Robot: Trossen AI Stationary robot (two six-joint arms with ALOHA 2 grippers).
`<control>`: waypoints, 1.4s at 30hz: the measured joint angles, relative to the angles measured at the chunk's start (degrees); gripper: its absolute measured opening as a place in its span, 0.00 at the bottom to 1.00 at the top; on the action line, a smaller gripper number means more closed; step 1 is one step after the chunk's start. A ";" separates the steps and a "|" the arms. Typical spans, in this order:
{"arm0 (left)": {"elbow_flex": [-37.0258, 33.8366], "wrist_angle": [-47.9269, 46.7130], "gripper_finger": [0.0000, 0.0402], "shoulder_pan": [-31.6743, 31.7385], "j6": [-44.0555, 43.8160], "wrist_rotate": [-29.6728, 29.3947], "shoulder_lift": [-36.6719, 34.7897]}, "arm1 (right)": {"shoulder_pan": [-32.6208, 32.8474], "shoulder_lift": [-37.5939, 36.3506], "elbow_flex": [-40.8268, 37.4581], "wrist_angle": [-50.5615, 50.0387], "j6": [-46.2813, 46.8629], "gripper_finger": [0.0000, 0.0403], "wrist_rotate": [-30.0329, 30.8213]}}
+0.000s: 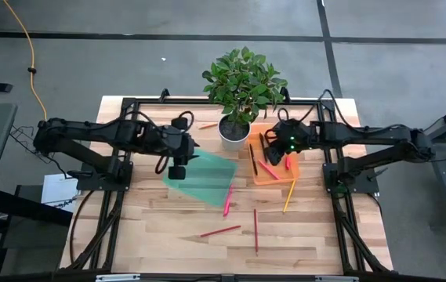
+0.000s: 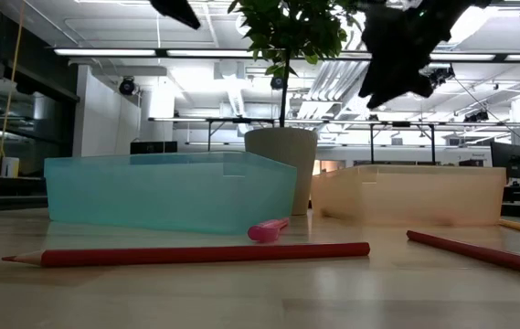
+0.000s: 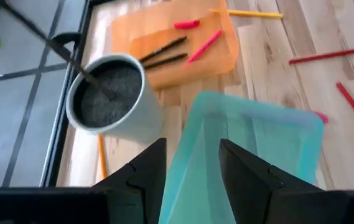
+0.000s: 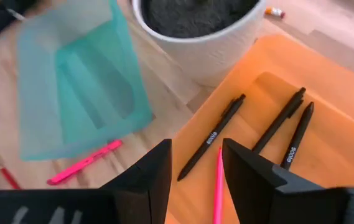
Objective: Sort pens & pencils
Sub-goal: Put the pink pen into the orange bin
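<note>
Black pens [image 4: 213, 135] and pink pens [image 3: 203, 45] lie in the orange tray [image 1: 273, 176]. Another pink pen [image 1: 228, 200] lies on the table by the teal tray [image 1: 207, 178]. On the wood nearer the front lie two red pencils [image 1: 220, 231] [image 1: 255, 229] and a yellow pencil [image 1: 288, 196]. An orange pencil [image 1: 207, 125] lies behind the pot. My left gripper [image 3: 192, 168] hovers open over the teal tray's left end. My right gripper [image 4: 196, 168] hovers open above the orange tray; a pink pen [image 4: 218, 183] lies on the tray floor below its fingers.
A white pot [image 1: 234, 131] with a leafy plant stands between the two trays at the back, close to both grippers. The black frame rails [image 1: 128, 102] run round the table. Bare wood lies toward the near edge, around the scattered pencils.
</note>
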 joint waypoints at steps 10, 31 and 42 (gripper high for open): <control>0.06 0.31 0.33 0.00 -3.86 -4.87 -12.77 | -0.55 -16.63 -0.02 1.67 1.07 0.33 4.65; 0.02 3.72 0.33 -0.02 -7.16 15.27 -29.43 | 6.95 -24.03 -0.02 25.85 6.76 0.33 -6.13; 0.02 4.73 0.33 -0.02 -13.65 32.96 -28.64 | 17.72 -16.60 0.00 36.94 10.89 0.33 -6.92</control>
